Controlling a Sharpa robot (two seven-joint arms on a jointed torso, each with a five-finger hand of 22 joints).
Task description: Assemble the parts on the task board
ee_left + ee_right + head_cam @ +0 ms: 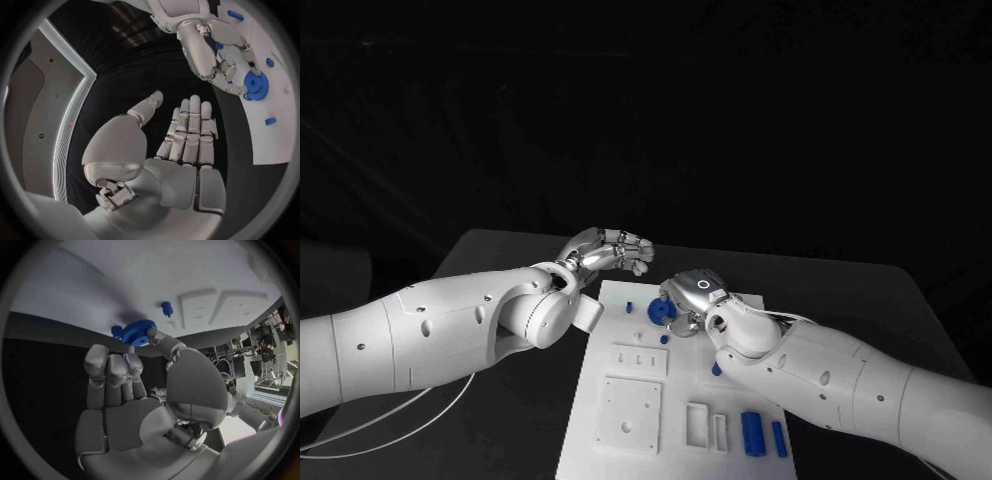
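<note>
**Two hands at the far end of the white board**

Nearest to us, at the near edge of the white board (589,440), we see two blue blocks (751,433) lying flat, side by side, next to two narrow white frames (705,424). A square white plate (629,412) lies to their left, with a smaller slotted plate (640,359) beyond it. Further on, the right hand (692,293) reaches over the board's far part. Its fingertips (132,360) rest on a blue gear (139,332) sitting on the board, thumb on one side and fingers on the other; we cannot tell whether they grip it firmly. Small blue pegs (167,308) stand close by on the board. Farthest away, the left hand (606,250) hovers just beyond the board's far left corner, over the black table (495,250). Its fingers (189,127) lie loosely curled and close together, thumb apart, holding nothing.
</note>
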